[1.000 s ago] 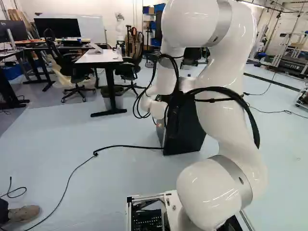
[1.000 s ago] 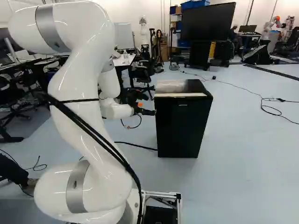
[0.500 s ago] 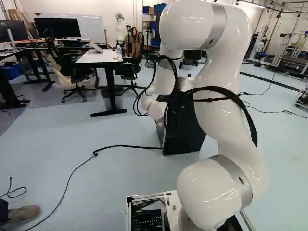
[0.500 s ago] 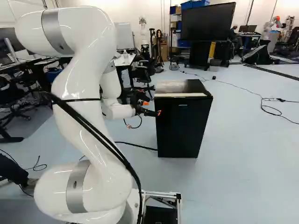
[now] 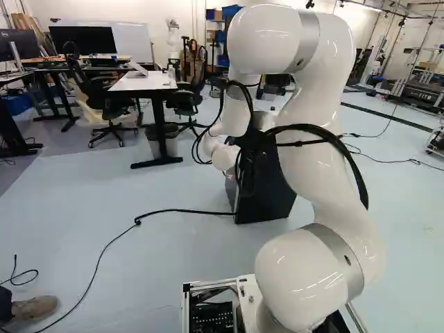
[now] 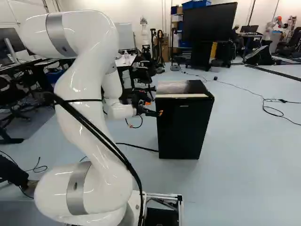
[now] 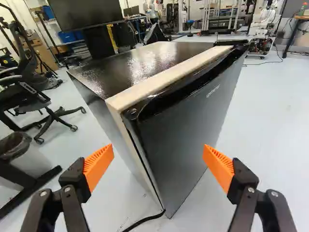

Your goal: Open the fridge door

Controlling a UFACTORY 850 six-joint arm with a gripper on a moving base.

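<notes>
The gripper (image 6: 160,113) is at the near left edge of the black fridge (image 6: 183,129) in the right base view. In the wrist view the gripper (image 7: 158,158) stands open, its orange pads wide apart. Ahead between them is the fridge's upright corner, with one finger toward the side wall and the other toward the door (image 7: 193,125). Nothing is held; whether a finger touches the fridge I cannot tell. The door lies against the body, a pale strip (image 7: 159,82) running behind its top edge. The arm partly hides the fridge (image 5: 274,194) in the left base view.
A black cable (image 5: 180,211) runs over the floor to the fridge's foot. Beyond stand a white table (image 5: 142,82), an office chair (image 5: 104,104) and a bin (image 7: 24,152). A large screen (image 6: 209,22) is behind the fridge. A person's shoe (image 5: 35,307) shows left of the base.
The arm has reached forward a little. In the right base view the gripper has shifted right, up to the fridge's edge. Base and fridge have stayed where they were.
</notes>
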